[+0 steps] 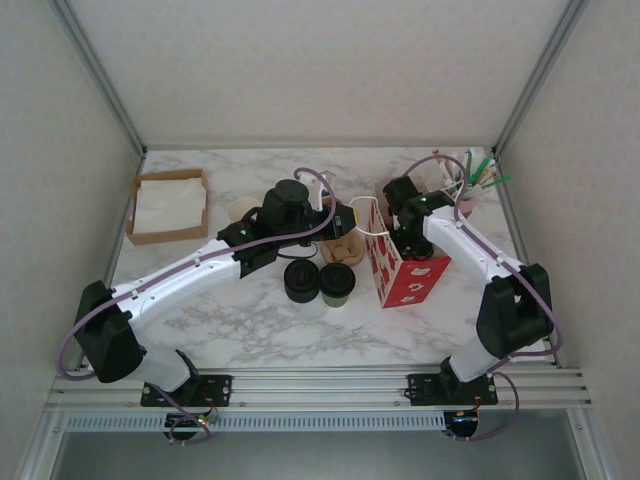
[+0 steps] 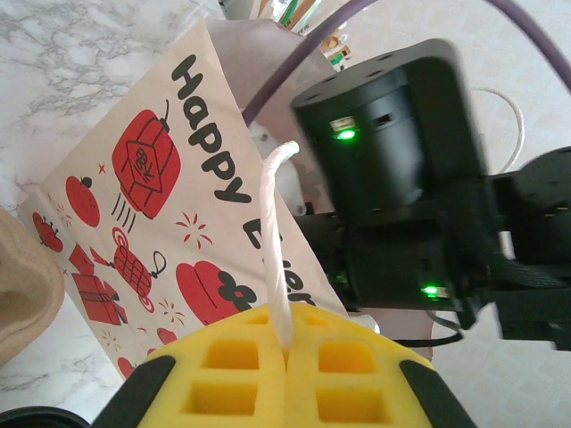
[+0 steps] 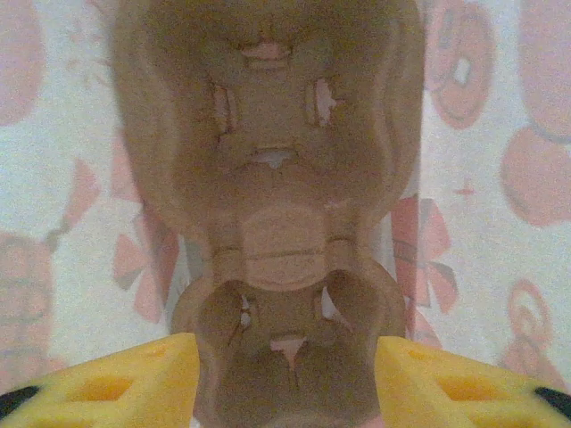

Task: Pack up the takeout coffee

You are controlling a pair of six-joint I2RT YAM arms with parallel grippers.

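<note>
Edges: the marble counter [image 1: 250,330] is shut in by walls [image 1: 60,150] at the left, back and right. A metal rail [image 1: 320,385] carrying both arm bases runs along its near side.
Open room: bare marble lies between the rail and both claws, and also out to the left of the left claw.
Crowded room: the middle of the counter, under and between the two claws, is packed close.
Left claw [image 2: 287,343]: its yellow fingers are pressed together on the white rope handle [image 2: 275,241] of the gift bag [image 2: 169,223]. The handle loops sideways and down from the grip to the bag.
Right claw [image 3: 287,357]: down inside the bag, its fingers [image 3: 125,383] stand well apart with nothing clamped. I cannot tell whether they touch anything.
Gift bag contents: a brown pulp cup carrier [image 3: 268,178] lies on the bag floor below the right claw. Its near cup well shows between the two fingers.
Takeout coffee [image 1: 337,283]: upright on the counter with its dark lid on, outside the bag. It is on the base side of the left claw and just left of the bag's printed face.
Stack of lids [image 1: 301,280]: touching or just beside the coffee, on the side away from the bag.
Brown pulp piece [image 1: 340,250]: on the counter between the left claw and the coffee.
Cardboard tray [image 1: 170,238]: far left of the left claw, near the wall, holding white napkins [image 1: 165,205].
Straw holder [image 1: 470,185]: in the back right corner, beyond the right claw.
</note>
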